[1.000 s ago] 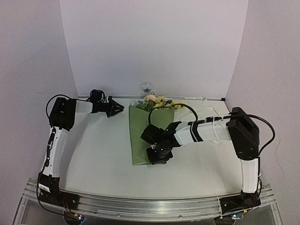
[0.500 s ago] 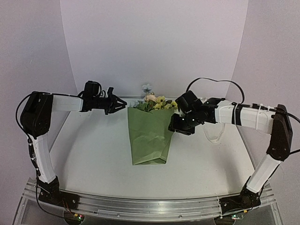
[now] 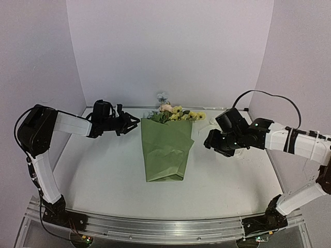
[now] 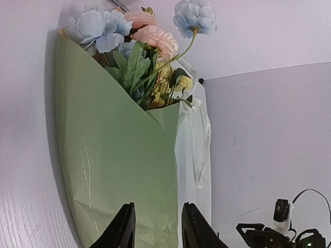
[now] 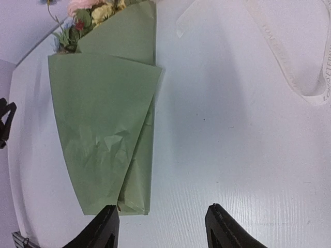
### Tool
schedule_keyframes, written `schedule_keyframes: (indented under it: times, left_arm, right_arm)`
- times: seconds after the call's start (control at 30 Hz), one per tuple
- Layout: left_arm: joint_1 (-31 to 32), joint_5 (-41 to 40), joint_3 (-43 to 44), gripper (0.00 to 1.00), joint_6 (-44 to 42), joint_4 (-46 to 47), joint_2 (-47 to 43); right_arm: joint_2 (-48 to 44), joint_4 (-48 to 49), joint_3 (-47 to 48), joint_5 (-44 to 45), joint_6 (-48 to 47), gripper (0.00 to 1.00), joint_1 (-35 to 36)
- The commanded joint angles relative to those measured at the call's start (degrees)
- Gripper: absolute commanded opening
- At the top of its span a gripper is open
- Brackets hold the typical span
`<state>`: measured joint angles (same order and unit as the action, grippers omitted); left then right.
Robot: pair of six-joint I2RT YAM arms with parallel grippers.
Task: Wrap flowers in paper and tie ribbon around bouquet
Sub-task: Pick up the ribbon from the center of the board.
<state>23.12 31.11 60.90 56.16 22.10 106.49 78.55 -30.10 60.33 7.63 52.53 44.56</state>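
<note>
The bouquet lies in the middle of the table. Its olive-green paper (image 3: 164,150) is folded into a cone, with the wide end toward the back wall. The flowers (image 3: 173,112) stick out of that end: blue, pink and yellow blooms (image 4: 150,51). The cream ribbon (image 5: 289,57) with dark lettering lies loose on the table, right of the cone (image 4: 204,155). My left gripper (image 3: 133,123) hovers just left of the cone's top corner, open and empty. My right gripper (image 3: 209,140) hangs to the right of the cone, open wide, holding nothing (image 5: 161,206).
The white table (image 3: 103,175) is closed in by a back wall (image 3: 170,51) and side walls close to both arms. In the left wrist view the right arm's gripper (image 4: 274,232) shows beyond the cone. The right arm hides much of the ribbon from above.
My right gripper has left the lower part of the paper and swung up and out to the right, its jaws widening. The left arm reached in toward the cone's top corner and opened slightly.
</note>
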Motion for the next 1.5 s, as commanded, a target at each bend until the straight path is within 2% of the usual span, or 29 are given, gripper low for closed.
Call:
schedule_keyframes:
  times: [0.0, 0.27, 0.43, 1.0, 1.23, 1.47]
  left_arm:
    - [0.5, -4.0, 4.0, 0.33, 0.2, 3.6, 2.5]
    - [0.5, -4.6, 4.2, 0.38, -0.4, 3.2, 2.3]
    - [0.5, -5.2, 3.2, 0.42, -3.0, 0.1, -0.5]
    - [0.5, -5.0, -2.1, 0.45, -7.6, -7.5, -11.6]
    - [0.5, -4.1, -3.4, 0.45, -7.9, -8.8, -13.5]
    - [0.5, -2.9, -4.7, 0.45, -7.1, -8.5, -15.0]
  right_arm:
    - [-4.2, -0.9, -2.0, 4.9, 3.7, 0.65, -0.2]
    - [-5.8, -1.2, -4.2, 6.5, 4.3, 0.8, -0.7]
    - [-3.2, -1.2, -3.7, 7.1, 6.1, 0.98, -1.6]
    - [-7.3, -0.9, -16.9, 17.7, 22.1, 0.98, -9.9]
    - [2.1, 5.0, -12.9, 12.0, 18.7, 0.96, -17.8]
    - [15.2, 12.1, -7.8, 3.2, 15.4, 0.85, -24.8]
